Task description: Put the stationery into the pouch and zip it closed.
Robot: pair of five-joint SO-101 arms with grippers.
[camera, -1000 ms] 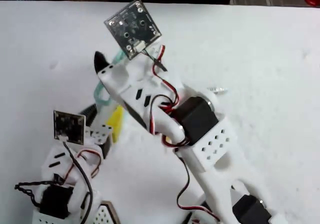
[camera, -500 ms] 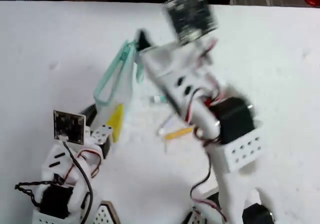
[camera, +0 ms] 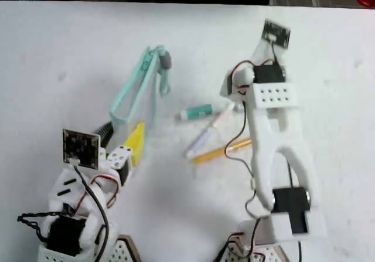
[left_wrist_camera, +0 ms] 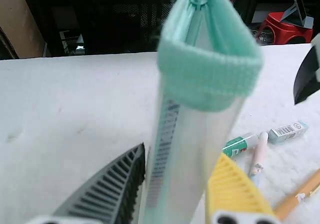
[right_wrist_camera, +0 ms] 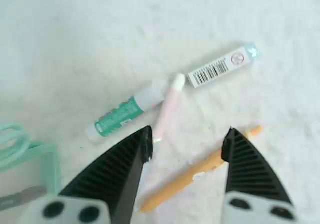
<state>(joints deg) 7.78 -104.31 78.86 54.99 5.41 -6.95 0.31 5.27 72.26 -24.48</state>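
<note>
The pouch (camera: 137, 89) sits pinched by the left gripper (left_wrist_camera: 182, 154) (grey finger one side, yellow the other). Near the pouch, the right gripper (right_wrist_camera: 189, 134) hangs spread over the pencil (right_wrist_camera: 200, 170) and pink pen (right_wrist_camera: 167, 108); its wrist view adds a barcoded tube (right_wrist_camera: 220, 67).

My left gripper (left_wrist_camera: 182, 153) holds the near end of the pouch (left_wrist_camera: 200, 78), grey and yellow fingers (left_wrist_camera: 115, 184) clamped on either side of it. My right arm (camera: 268, 134) stands well off to the pouch's right (wrist tipped downward), the right gripper (right_wrist_camera: 189, 132) hanging with fingers spread wide apart.
</note>
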